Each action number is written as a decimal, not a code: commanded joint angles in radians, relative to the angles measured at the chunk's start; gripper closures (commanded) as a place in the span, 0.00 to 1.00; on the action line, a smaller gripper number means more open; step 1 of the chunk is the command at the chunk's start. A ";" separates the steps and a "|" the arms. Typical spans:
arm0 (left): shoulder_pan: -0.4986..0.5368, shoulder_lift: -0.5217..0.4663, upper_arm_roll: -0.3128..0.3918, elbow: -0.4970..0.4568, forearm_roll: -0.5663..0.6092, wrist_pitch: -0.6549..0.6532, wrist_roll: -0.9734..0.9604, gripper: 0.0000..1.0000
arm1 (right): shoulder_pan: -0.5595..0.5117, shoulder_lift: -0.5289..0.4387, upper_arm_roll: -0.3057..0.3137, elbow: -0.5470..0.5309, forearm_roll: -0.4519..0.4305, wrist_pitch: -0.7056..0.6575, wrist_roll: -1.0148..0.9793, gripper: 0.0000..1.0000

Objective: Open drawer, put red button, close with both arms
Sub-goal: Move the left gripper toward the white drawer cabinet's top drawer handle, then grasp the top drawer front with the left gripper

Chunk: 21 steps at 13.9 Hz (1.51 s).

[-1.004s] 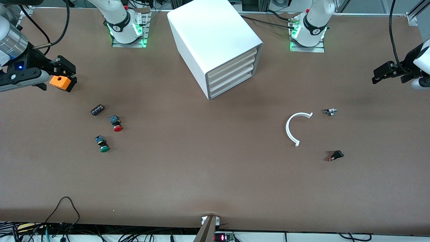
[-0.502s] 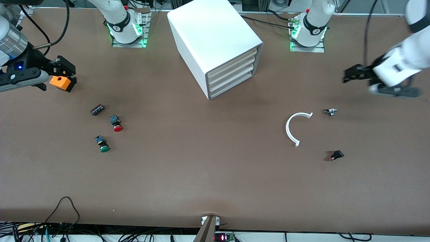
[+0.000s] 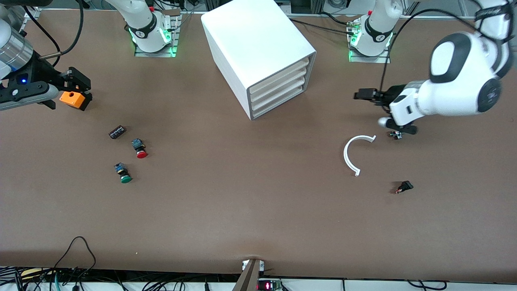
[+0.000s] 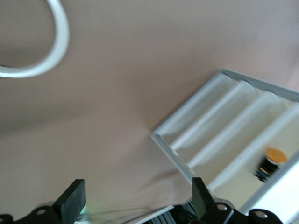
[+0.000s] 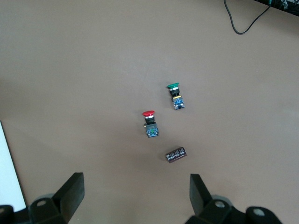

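The white cabinet [image 3: 258, 48] stands at the table's middle, near the robots' bases. Its four drawers [image 3: 278, 87] are all shut and also show in the left wrist view [image 4: 224, 126]. The red button [image 3: 141, 152] lies on the table toward the right arm's end and shows in the right wrist view [image 5: 148, 115]. My left gripper [image 3: 360, 95] is open and empty in the air, over the table between the cabinet's front and a white curved piece; its fingers frame the left wrist view [image 4: 136, 203]. My right gripper [image 3: 83, 91] is open and empty [image 5: 135, 196], by the orange box.
An orange box [image 3: 72, 98] sits by the right gripper. A green button [image 3: 125, 178] and a small black part [image 3: 117, 132] lie beside the red button. A white curved piece [image 3: 351, 155], a small metal part [image 3: 398, 134] and a black switch [image 3: 405, 186] lie toward the left arm's end.
The left arm has swung in from its end of the table toward the cabinet's front, gripper open. The right arm has not moved.
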 commanded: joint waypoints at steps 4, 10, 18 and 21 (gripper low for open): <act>-0.106 0.123 -0.061 -0.128 -0.426 0.184 0.319 0.01 | -0.003 0.005 0.006 0.018 0.004 -0.005 0.010 0.00; -0.114 0.281 -0.120 -0.142 -0.694 0.206 0.614 0.05 | -0.003 0.004 0.008 0.018 0.006 -0.005 0.011 0.00; -0.117 0.342 -0.249 -0.140 -0.815 0.204 0.750 0.34 | -0.002 0.004 0.008 0.019 0.004 -0.003 0.011 0.00; -0.118 0.365 -0.249 -0.142 -0.816 0.204 0.822 0.49 | -0.002 0.004 0.008 0.019 0.004 -0.005 0.011 0.00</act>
